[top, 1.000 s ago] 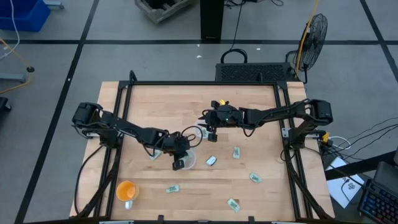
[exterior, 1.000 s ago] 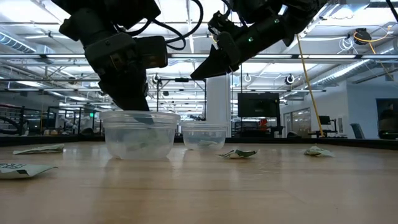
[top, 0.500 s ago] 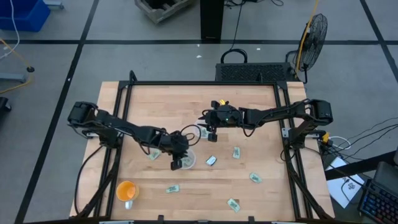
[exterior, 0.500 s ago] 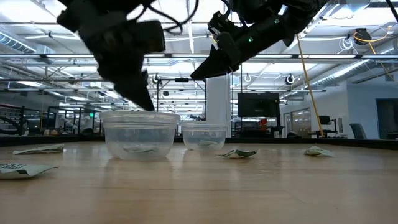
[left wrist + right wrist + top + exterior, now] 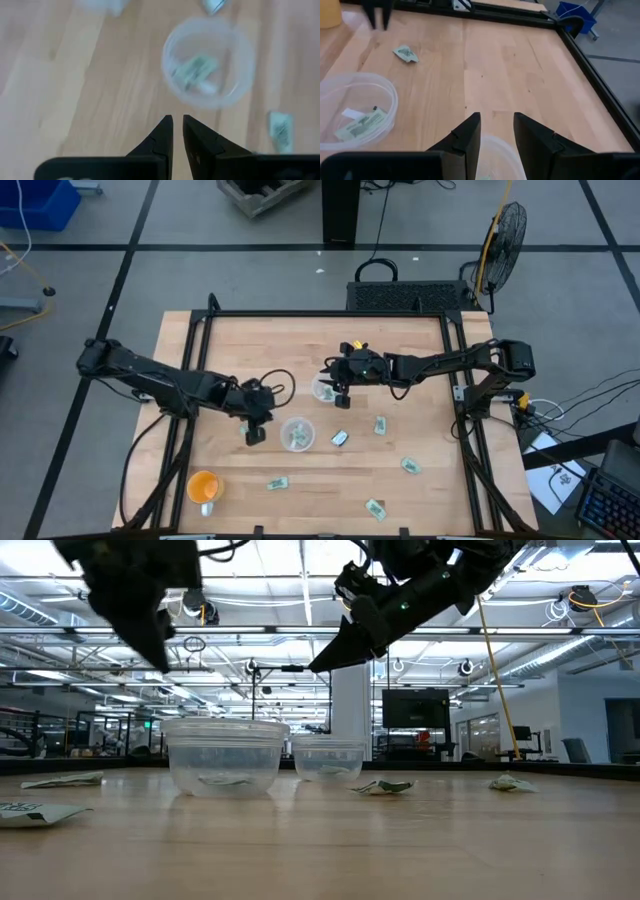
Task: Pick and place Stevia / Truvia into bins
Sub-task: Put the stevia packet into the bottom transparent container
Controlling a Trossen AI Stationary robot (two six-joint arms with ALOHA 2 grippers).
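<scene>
Left pincer (image 5: 254, 436) points down, fingers nearly together; right pincer (image 5: 341, 392) hangs, fingers apart.

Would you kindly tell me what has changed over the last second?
The left hand pulled off the near cup toward its own side, leaving a packet inside. The right hand stayed above the far cup; loose packets unmoved.

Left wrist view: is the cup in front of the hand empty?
No, a green and white packet lies inside the clear cup.
</scene>
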